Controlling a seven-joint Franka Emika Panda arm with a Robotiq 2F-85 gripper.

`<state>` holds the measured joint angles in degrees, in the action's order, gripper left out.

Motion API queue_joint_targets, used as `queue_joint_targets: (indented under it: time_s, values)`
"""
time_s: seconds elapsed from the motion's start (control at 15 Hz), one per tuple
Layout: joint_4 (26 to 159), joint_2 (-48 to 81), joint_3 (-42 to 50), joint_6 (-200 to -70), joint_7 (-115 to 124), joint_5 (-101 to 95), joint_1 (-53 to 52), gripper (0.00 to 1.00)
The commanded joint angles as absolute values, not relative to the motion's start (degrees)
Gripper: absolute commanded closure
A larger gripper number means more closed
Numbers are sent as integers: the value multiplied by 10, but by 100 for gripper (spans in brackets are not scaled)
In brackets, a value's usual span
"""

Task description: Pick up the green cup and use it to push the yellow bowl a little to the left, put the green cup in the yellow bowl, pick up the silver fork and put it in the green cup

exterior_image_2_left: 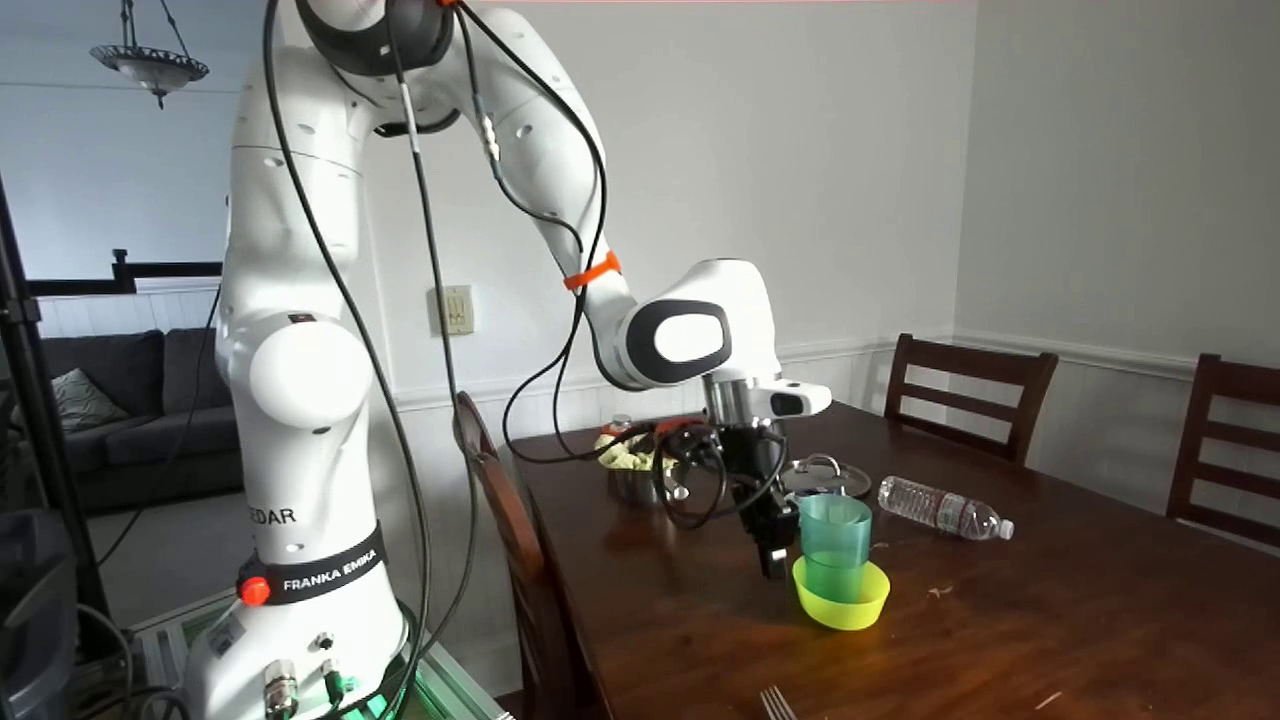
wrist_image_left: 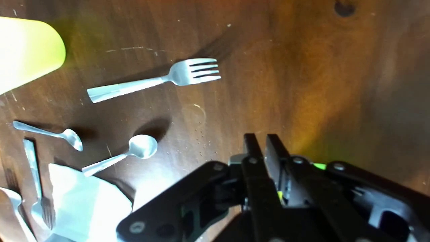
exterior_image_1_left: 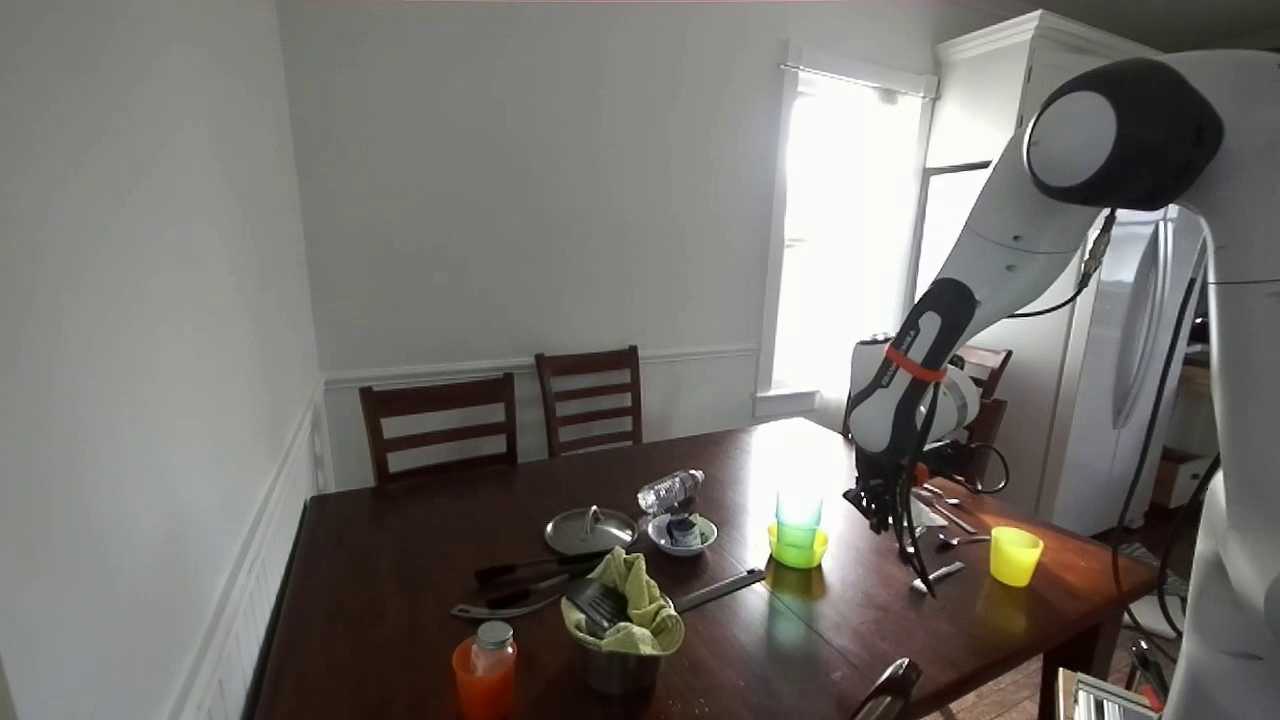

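The first half of the job looks done. The small see-through blue-green plastic cup (exterior_image_2_left: 835,545), which is the task's green cup, stands upright inside the small round lime-yellow plastic bowl (exterior_image_2_left: 840,612). Both exterior views show this. The bowl also had to be pushed a little to the left. These pictures do not show where it began, so I do not know about that part.

The fork part is left to do. The shiny silver metal fork (wrist_image_left: 151,82) lies flat on the dark brown wooden table (exterior_image_2_left: 1040,620), near a bright yellow plastic cup (wrist_image_left: 27,53). It is not in the green cup. A silver spoon (wrist_image_left: 143,147) lies near it, and more silver cutlery (wrist_image_left: 33,164) lies farther off, so this fork is my best guess for the right one.

The black gripper (wrist_image_left: 261,136) is near the cup and bowl, and an exterior view shows a space between it and the cup. Its two fingers are close together with a thin gap, and they hold nothing.

Next, I think, it needs to go to the fork, spread its fingers, pinch the handle, and put the fork in the cup.
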<state>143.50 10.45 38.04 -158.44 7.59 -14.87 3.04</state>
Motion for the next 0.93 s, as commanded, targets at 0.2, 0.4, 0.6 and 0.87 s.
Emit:
queue_joint_targets:
  time_s: [0.2,0.4,0.6,0.87]
  values:
    - [1422,89,310,-1525,96,-162,112,48]
    - [1411,126,313,-1527,125,-172,137,27]
    - [1405,154,323,-1535,179,-138,156,7]
    - [1393,185,328,-1531,218,-93,176,0]
